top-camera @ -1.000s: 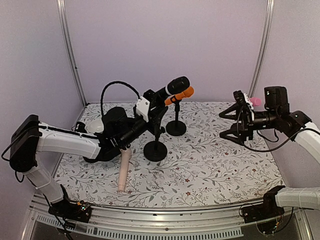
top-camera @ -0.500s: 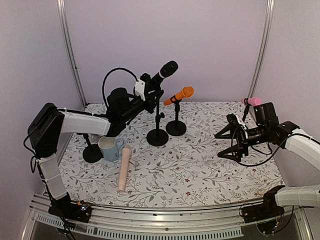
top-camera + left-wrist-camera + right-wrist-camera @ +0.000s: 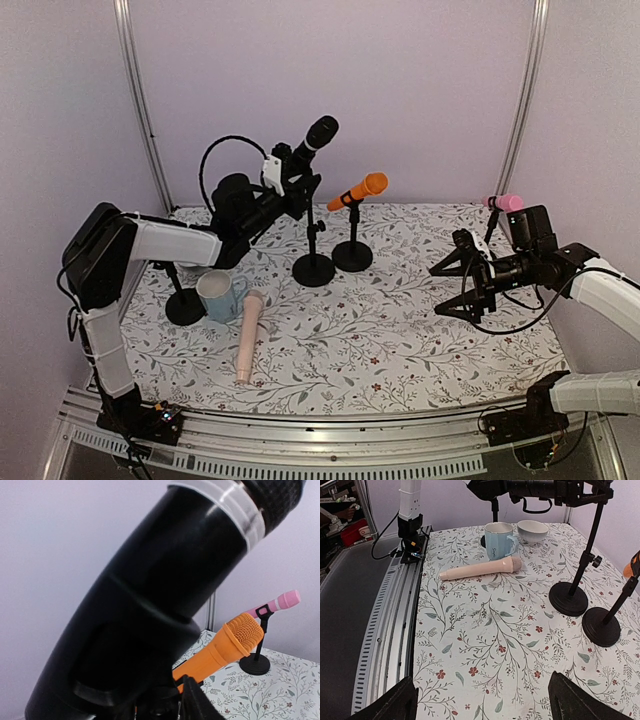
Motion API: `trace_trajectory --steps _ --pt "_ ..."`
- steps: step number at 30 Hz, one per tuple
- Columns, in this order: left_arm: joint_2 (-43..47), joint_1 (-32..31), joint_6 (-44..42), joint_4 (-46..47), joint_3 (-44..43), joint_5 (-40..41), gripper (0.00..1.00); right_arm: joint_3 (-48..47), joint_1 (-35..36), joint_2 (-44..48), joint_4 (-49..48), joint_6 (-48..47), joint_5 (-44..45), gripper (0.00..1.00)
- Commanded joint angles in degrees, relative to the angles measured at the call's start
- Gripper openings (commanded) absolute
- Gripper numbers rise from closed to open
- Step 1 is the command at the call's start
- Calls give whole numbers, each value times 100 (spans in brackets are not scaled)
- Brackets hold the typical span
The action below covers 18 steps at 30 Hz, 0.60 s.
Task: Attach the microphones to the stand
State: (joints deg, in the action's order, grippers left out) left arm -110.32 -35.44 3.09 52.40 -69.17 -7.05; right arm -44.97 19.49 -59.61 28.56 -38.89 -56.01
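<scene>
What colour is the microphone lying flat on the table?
Pale beige-pink microphone, clearest in right wrist view.

We count four slim stick microphones: a black microphone [image 3: 318, 135], an orange microphone [image 3: 358, 190], a bright pink microphone [image 3: 508, 202] and a pale beige microphone [image 3: 247, 335]. We see four black round-based stands [image 3: 314, 270], one pale blue mug [image 3: 220, 296] and one white bowl [image 3: 532, 530].

the black microphone [image 3: 150, 605] swamps the left wrist view, blurred, head cut off up top (dark shapes beneath it unreadable); from above, the left gripper [image 3: 292, 178] is too small to judge its hold.
</scene>
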Motion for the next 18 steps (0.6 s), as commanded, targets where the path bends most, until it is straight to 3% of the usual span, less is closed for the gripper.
trace_trajectory --steps 1,10,15,18 --pt "192 35 54 608 -5 224 42 87 -6 26 -87 -79 50 92" --pt "1212 -409 -85 -175 921 1814 70 79 -6 140 -39 -86 101 93" --pt "2185 -730 386 -982 1835 2617 71 41 -6 112 30 -151 118 93" --pt "2912 -1203 870 -1966 2263 3060 69 33 -5 104 60 -174 121 93"
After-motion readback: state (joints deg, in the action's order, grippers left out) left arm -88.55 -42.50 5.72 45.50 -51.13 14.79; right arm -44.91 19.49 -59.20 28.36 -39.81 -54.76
